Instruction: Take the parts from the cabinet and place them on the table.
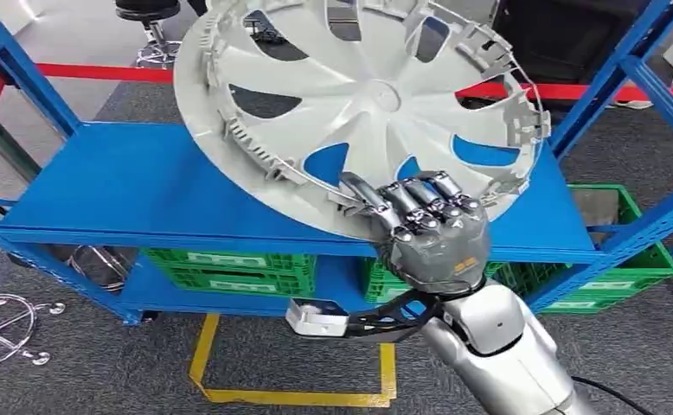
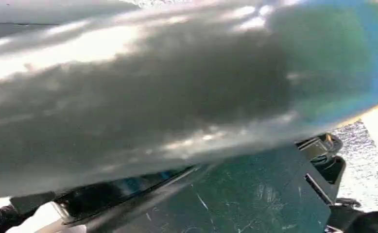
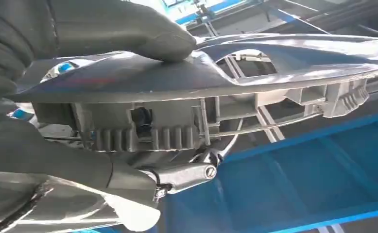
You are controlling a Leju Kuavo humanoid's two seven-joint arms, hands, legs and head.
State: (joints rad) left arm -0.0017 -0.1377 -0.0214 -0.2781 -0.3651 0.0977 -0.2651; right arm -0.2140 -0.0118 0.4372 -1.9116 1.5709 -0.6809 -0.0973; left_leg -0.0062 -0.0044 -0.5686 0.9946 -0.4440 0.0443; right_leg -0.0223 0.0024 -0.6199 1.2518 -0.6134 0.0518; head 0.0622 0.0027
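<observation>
One right robot hand grips the near rim of a grey wheel cover; in the head view the fingers curl over the rim's upper face, and in the right wrist view the thick grey thumb presses on one face of the rim while the other fingers close on the ribbed edge from the opposite side. Wheel cover is held tilted, near edge low and far edge high, above the blue shelf of the cabinet rack, over the shelf's right half; whether its low edge touches the shelf I cannot tell. Its inner side faces the camera: spokes, cut-out windows and clip tabs around the rim visible, blue shelf showing through the lower windows. Silver right forearm enters from the lower right. Left robot hand: left wrist view is blurred, a large grey surface close to the lens, and I cannot tell how the fingers stand. Blue uprights frame the shelf at both sides. Green crates sit on the lower level under the shelf. Yellow tape outline marks the grey floor in front of the rack; red tape line runs behind it.
</observation>
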